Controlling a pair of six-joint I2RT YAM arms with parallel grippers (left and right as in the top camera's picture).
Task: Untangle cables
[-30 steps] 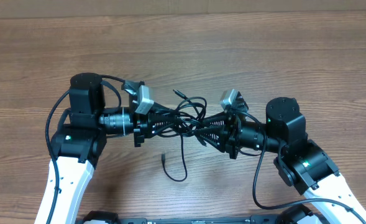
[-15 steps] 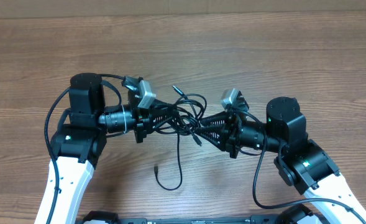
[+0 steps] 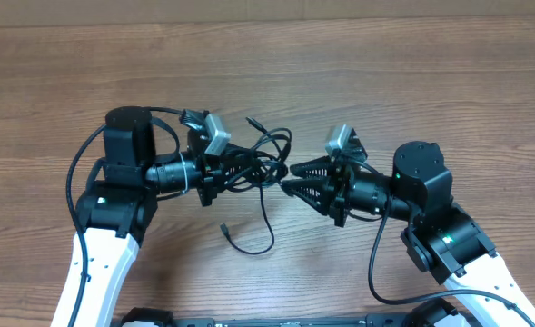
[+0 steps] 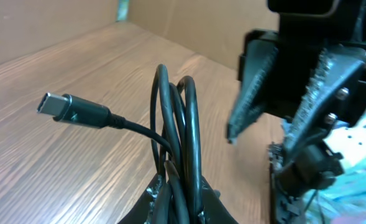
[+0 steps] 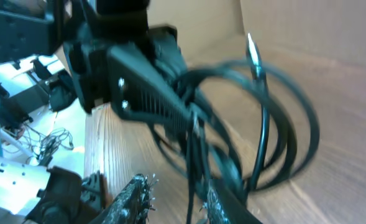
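Observation:
The cables (image 3: 269,154) are a bundle of thin black loops held above the wooden table (image 3: 412,82). My left gripper (image 3: 247,171) is shut on the bundle's left side. In the left wrist view several strands (image 4: 183,130) rise from its jaws (image 4: 181,198), and a black plug (image 4: 61,107) with a small metal tip sticks out to the left. One loose tail (image 3: 260,227) hangs down to the table and ends in a small plug (image 3: 223,229). My right gripper (image 3: 287,178) faces the bundle from the right, open. In the right wrist view a thin strand (image 5: 192,168) crosses the gap of that gripper (image 5: 175,186), unpinched.
The two arms face each other across the middle of the table, with their tips close together. A thicker black arm cable (image 3: 381,272) loops by the right arm, and another (image 3: 76,173) by the left. Cardboard (image 3: 267,9) lines the far edge.
The left gripper still holds the bundle in about the same place. The right gripper now sits just clear of the loops. The hanging tail has swung slightly left.

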